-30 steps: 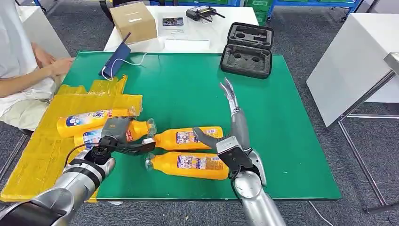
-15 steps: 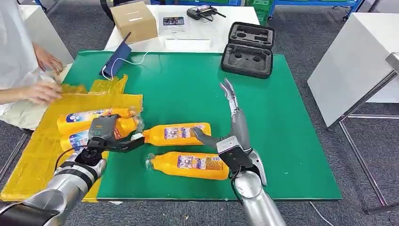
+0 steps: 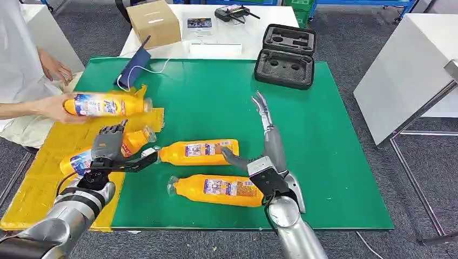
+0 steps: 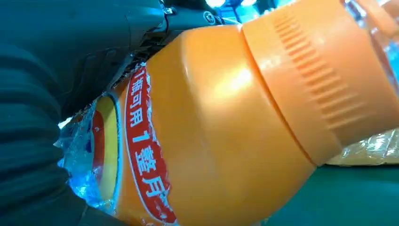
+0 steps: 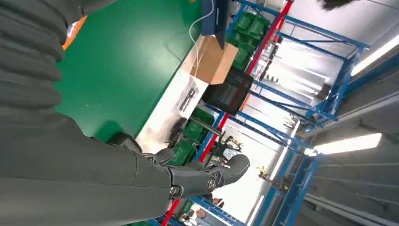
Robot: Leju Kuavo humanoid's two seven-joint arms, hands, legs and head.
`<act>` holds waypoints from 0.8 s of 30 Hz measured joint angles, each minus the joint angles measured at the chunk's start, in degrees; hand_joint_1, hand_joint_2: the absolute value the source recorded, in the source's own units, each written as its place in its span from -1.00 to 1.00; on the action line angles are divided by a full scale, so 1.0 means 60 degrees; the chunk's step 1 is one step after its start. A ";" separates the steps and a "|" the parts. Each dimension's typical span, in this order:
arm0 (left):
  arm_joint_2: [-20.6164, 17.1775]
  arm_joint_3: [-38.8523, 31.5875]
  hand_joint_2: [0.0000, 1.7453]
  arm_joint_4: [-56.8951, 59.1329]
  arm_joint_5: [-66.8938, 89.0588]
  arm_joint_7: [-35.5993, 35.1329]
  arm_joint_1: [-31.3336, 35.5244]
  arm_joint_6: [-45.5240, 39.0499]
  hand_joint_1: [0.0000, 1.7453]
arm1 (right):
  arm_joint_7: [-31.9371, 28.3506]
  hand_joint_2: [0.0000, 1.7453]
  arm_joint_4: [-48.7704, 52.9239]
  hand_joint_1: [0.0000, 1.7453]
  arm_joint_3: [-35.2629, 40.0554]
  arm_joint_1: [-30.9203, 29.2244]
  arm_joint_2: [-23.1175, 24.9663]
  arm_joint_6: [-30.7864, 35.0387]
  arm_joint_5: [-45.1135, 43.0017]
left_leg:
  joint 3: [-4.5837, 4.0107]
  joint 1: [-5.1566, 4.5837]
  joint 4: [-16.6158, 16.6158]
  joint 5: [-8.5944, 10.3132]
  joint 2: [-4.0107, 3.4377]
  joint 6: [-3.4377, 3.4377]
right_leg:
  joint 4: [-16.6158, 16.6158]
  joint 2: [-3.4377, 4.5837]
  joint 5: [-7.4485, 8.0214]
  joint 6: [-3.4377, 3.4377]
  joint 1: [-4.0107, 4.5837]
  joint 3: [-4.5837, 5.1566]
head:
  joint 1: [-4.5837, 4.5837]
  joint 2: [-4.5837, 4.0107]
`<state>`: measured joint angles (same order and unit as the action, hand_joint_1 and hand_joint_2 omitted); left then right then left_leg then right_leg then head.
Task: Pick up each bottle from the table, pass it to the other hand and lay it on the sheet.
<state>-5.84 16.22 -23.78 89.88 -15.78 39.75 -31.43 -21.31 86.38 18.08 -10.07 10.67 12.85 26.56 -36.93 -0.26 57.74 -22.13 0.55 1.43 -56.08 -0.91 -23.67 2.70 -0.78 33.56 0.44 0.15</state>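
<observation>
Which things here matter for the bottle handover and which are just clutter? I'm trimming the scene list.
Job:
bottle beside the left hand
left hand
right hand
two bottles on the green table
yellow sheet
bottle a person holds

Lying about:
cardboard box
black foam case
controller
blue device

Four orange bottles showed: one (image 3: 105,104) at ten o'clock, one (image 3: 81,159) at nine, one (image 3: 197,152) at centre, one (image 3: 219,190) at six. One yellow sheet (image 3: 38,183) lay at eight.
</observation>
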 measured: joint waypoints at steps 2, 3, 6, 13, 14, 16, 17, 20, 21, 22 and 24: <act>0.0004 -0.0059 1.00 0.0000 0.0011 0.0070 -0.0025 -0.0029 -1.00 | 0.0000 1.00 -0.0029 -1.00 0.0004 0.0000 0.0000 0.0000 0.0000 | -0.0001 0.0000 0.0000 0.0000 -0.0001 0.0000 | 0.0000 0.0000 0.0000 0.0000 0.0000 0.0001 | 0.0000 0.0000; 0.0004 -0.0077 1.00 0.0000 0.0015 0.0102 -0.0035 -0.0047 -1.00 | 0.0000 1.00 -0.0044 -1.00 0.0007 0.0000 0.0000 0.0000 0.0004 | -0.0002 0.0000 0.0000 0.0000 -0.0001 0.0000 | 0.0000 0.0000 -0.0001 -0.0001 -0.0001 0.0002 | 0.0000 0.0000; 0.0015 -0.0197 1.00 0.0000 0.0018 0.0193 -0.0072 -0.0204 -1.00 | 0.0000 1.00 -0.0102 -1.00 0.0022 -0.0001 0.0000 -0.0004 0.0025 | -0.0003 0.0000 0.0000 -0.0001 -0.0001 0.0000 | 0.0001 0.0000 -0.0001 -0.0002 -0.0001 0.0004 | 0.0000 0.0000; 0.0084 -0.0481 1.00 -0.0015 0.0022 0.0580 -0.0162 -0.0736 -1.00 | 0.0007 1.00 -0.0219 -1.00 0.0044 -0.0001 0.0000 -0.0022 0.0058 | -0.0004 0.0000 0.0000 0.0000 -0.0001 0.0000 | 0.0001 0.0000 -0.0001 -0.0002 -0.0001 0.0006 | 0.0000 0.0000; 0.0113 -0.0525 1.00 -0.0040 0.0022 0.0645 -0.0198 -0.0900 -1.00 | 0.0033 1.00 -0.0237 -1.00 0.0047 -0.0001 0.0000 -0.0022 0.0062 | -0.0004 0.0000 0.0000 0.0000 0.0000 0.0000 | 0.0001 0.0000 -0.0001 -0.0002 -0.0001 0.0006 | 0.0000 0.0000; 0.0164 -0.0579 1.00 -0.0083 0.0022 0.0703 -0.0262 -0.1125 -1.00 | 0.0040 1.00 -0.0266 -1.00 0.0054 -0.0001 0.0000 -0.0022 0.0084 | -0.0005 0.0000 0.0000 0.0000 0.0001 0.0000 | 0.0001 -0.0001 -0.0001 -0.0002 -0.0001 0.0005 | -0.0004 0.0000; 0.0193 -0.0598 1.00 -0.0120 0.0022 0.0732 -0.0295 -0.1230 -1.00 | 0.0044 1.00 -0.0277 -1.00 0.0058 -0.0001 0.0000 -0.0022 0.0087 | -0.0006 -0.0001 0.0000 0.0000 0.0001 0.0000 | 0.0001 -0.0001 -0.0001 -0.0002 -0.0001 0.0006 | 0.0000 0.0000; 0.0262 -0.0718 1.00 -0.0230 0.0022 0.0791 -0.0372 -0.1417 -1.00 | 0.0051 1.00 -0.0317 -1.00 0.0073 -0.0001 0.0000 -0.0022 0.0117 | -0.0009 -0.0001 0.0001 0.0000 0.0000 0.0000 | 0.0002 0.0000 -0.0001 -0.0001 -0.0002 0.0008 | 0.0000 0.0000; 0.0284 -0.0740 1.00 -0.0266 0.0022 0.0798 -0.0395 -0.1421 -1.00 | 0.0055 1.00 -0.0328 -1.00 0.0077 -0.0001 0.0000 -0.0022 0.0117 | -0.0010 -0.0002 0.0001 0.0000 0.0000 0.0000 | 0.0001 -0.0001 -0.0001 -0.0001 -0.0002 0.0009 | 0.0000 0.0000; 0.0295 -0.0747 1.00 -0.0284 0.0022 0.0802 -0.0411 -0.1424 -1.00 | 0.0055 1.00 -0.0335 -1.00 0.0080 -0.0001 0.0000 -0.0022 0.0117 | -0.0011 -0.0002 0.0001 0.0000 0.0001 0.0000 | 0.0002 -0.0001 -0.0001 -0.0001 -0.0002 0.0010 | 0.0000 0.0000; 0.0313 -0.0765 1.00 -0.0365 0.0022 0.0849 -0.0460 -0.1432 -1.00 | 0.0055 1.00 -0.0350 -1.00 0.0087 -0.0001 0.0000 -0.0022 0.0131 | -0.0012 -0.0001 0.0001 -0.0001 0.0000 0.0000 | 0.0001 0.0000 -0.0001 -0.0001 -0.0001 0.0011 | 0.0000 0.0000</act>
<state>-3.96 11.63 -25.97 90.01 -10.69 36.99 -40.02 -20.98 84.28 18.60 -10.07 10.67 12.72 27.34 -37.00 -0.27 57.75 -22.13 0.55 1.43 -56.07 -0.91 -23.67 2.69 -0.79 33.63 0.44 0.15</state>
